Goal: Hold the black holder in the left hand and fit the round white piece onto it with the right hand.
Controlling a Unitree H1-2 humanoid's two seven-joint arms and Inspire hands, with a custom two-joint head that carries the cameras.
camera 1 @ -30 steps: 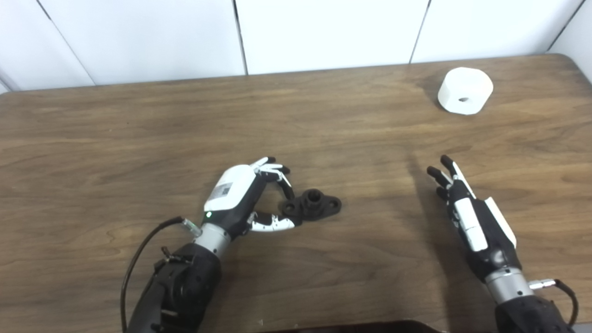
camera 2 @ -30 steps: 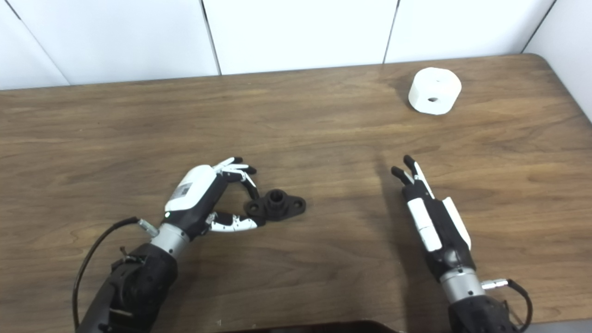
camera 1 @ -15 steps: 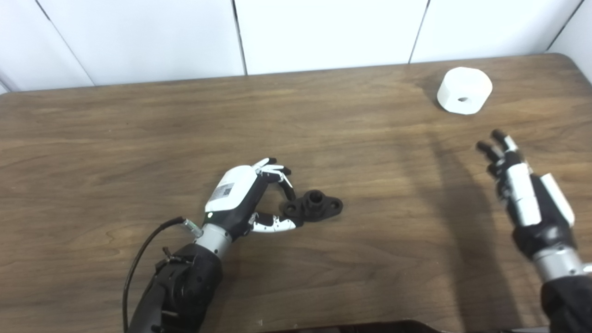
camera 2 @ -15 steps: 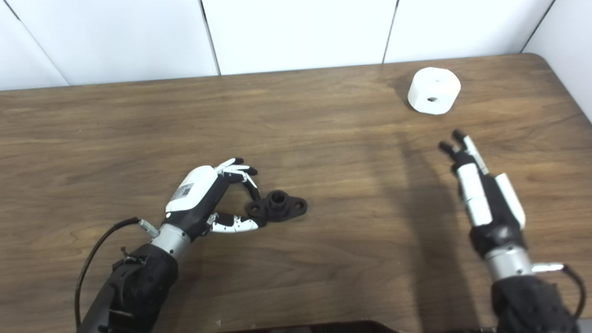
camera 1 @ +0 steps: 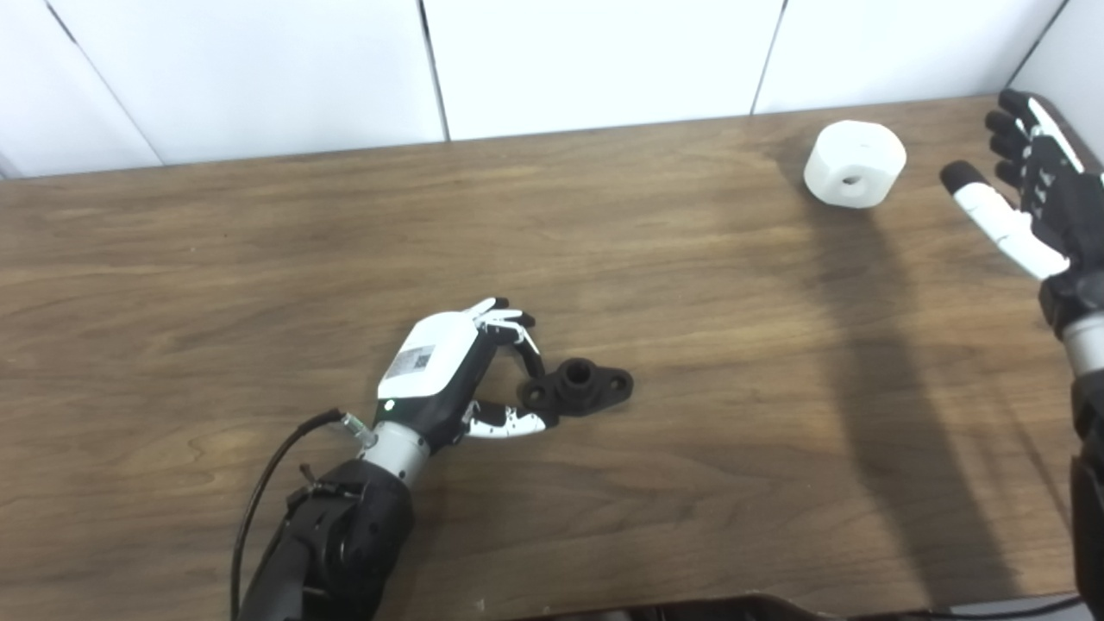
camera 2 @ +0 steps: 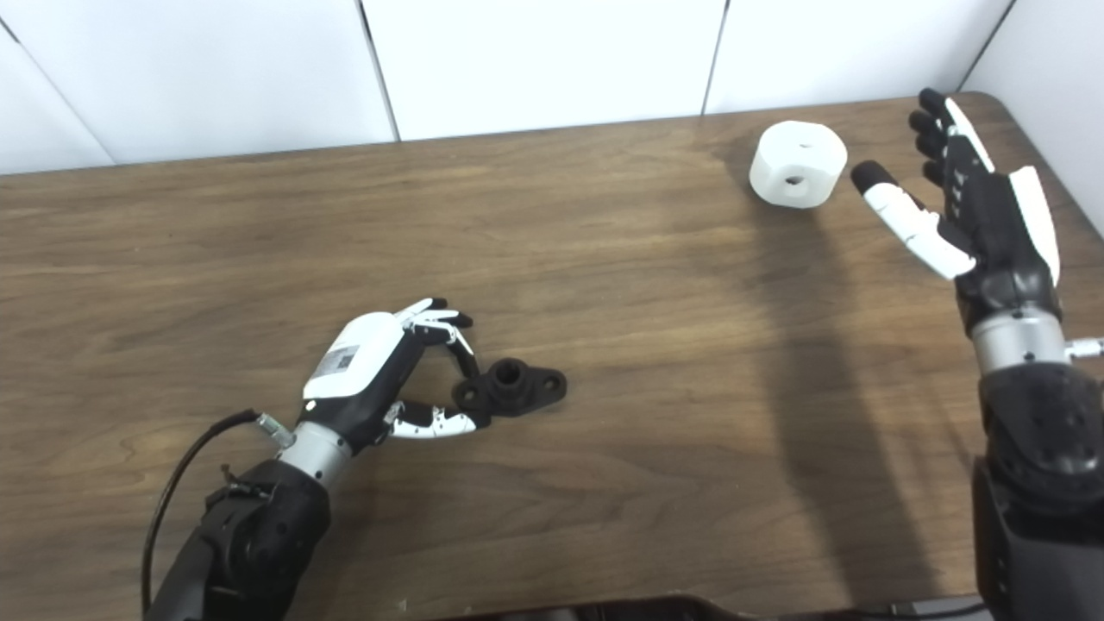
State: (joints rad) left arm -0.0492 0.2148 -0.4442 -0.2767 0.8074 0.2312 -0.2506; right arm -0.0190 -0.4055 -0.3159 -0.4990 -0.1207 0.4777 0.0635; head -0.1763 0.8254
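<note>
Reaching: right hand (camera 2: 975, 207) moved up beside white piece (camera 2: 797, 164), fingers apart | left hand (camera 2: 371, 379) pinching black holder (camera 2: 511, 388)

Both head cameras, side by side, look down on one table (camera 1: 259, 250).

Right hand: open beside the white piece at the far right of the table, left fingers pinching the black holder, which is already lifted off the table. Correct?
One thing is off: the black holder is not lifted; the right eye view shows it lying flat on the table. The rest holds: the right hand is open beside the white piece, and the left hand fingers pinch the holder's near end.
</note>
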